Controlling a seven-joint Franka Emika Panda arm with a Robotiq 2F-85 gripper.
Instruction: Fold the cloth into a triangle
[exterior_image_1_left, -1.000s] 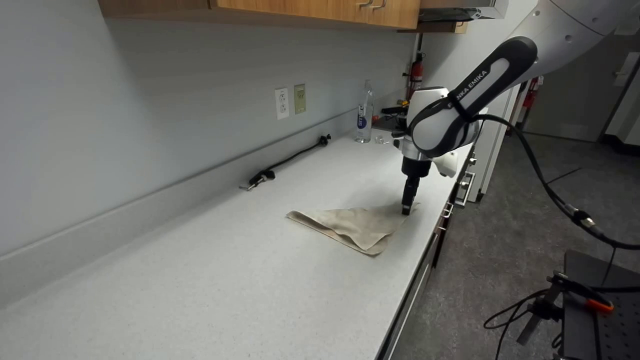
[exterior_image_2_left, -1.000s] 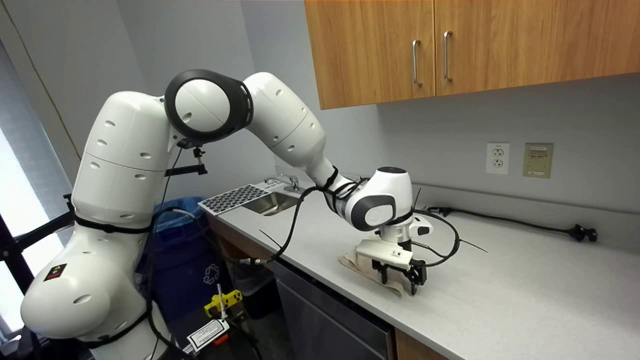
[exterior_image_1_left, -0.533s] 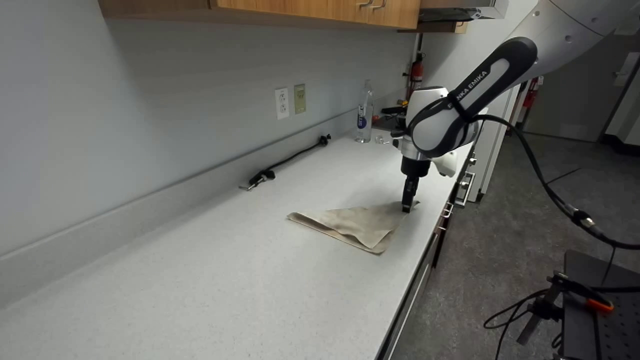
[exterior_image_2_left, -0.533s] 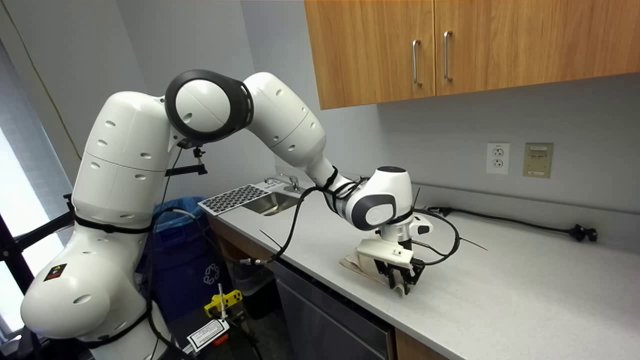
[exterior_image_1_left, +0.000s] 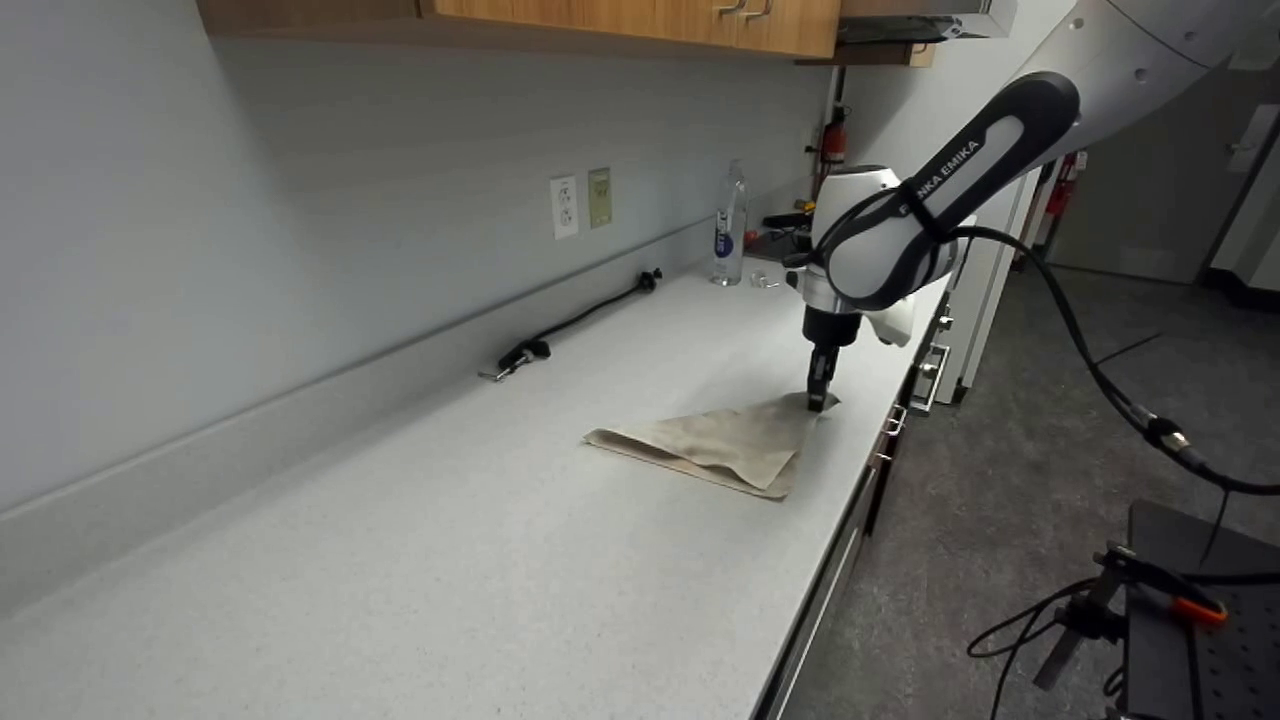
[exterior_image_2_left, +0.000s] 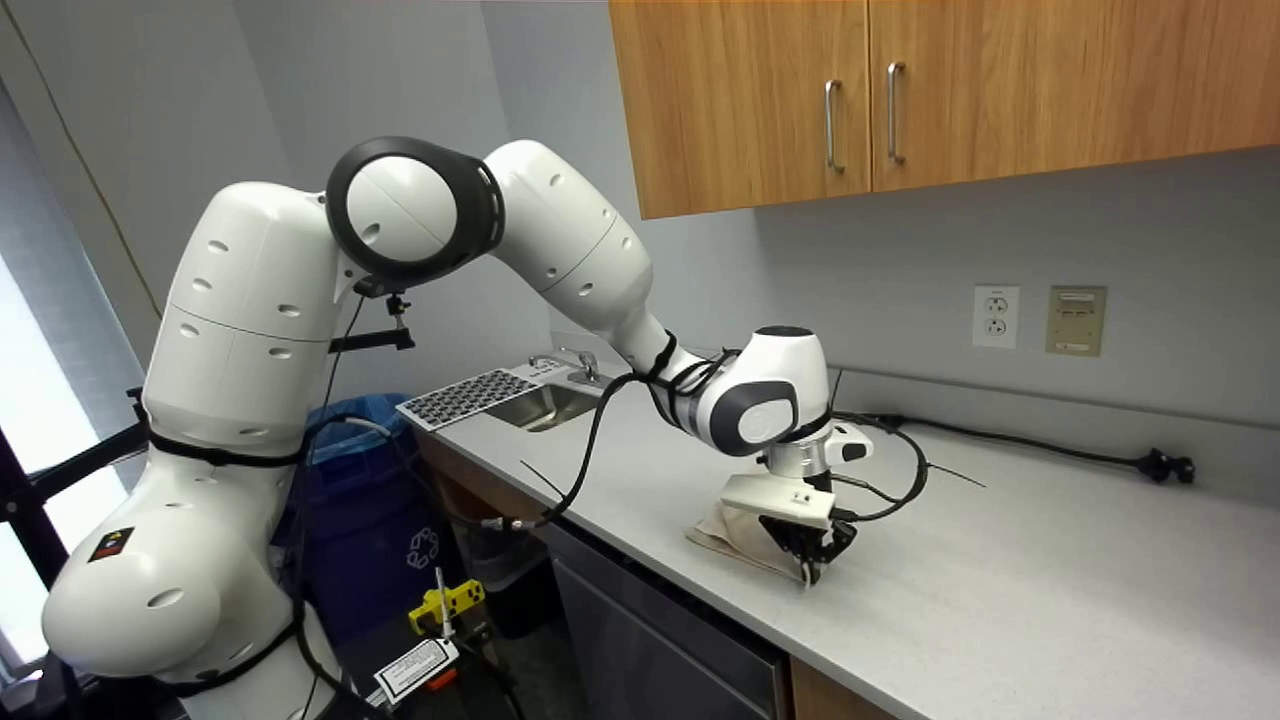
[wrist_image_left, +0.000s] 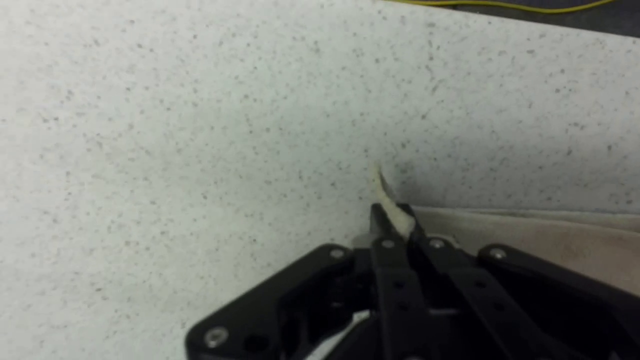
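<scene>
Closed since earlier, the claw (wrist_image_left: 392, 216) pinches and partly hides the beige cloth (exterior_image_1_left: 735, 438); above, a strap (exterior_image_1_left: 921, 208) crosses "FRANKA EMIKA" on the arm (exterior_image_1_left: 990, 165).

In both exterior views you face a grey wall (exterior_image_1_left: 400, 230) with wooden cupboards (exterior_image_2_left: 950, 100) mounted high and a white outlet (exterior_image_1_left: 564, 207) beside a beige plate (exterior_image_1_left: 599, 197). Your pale surface (exterior_image_1_left: 420, 580) runs along that wall, and its speckles show in the wrist view. In an exterior view you can spot a metal sink (exterior_image_2_left: 530, 407) with a tap (exterior_image_2_left: 584, 376), a blue bin (exterior_image_2_left: 362, 540) near the surface, and a bright window (exterior_image_2_left: 25, 380) at the left edge. In an exterior view, you also get dark grey floor (exterior_image_1_left: 980, 480) stretching back to a grey door (exterior_image_1_left: 1130, 210).
</scene>
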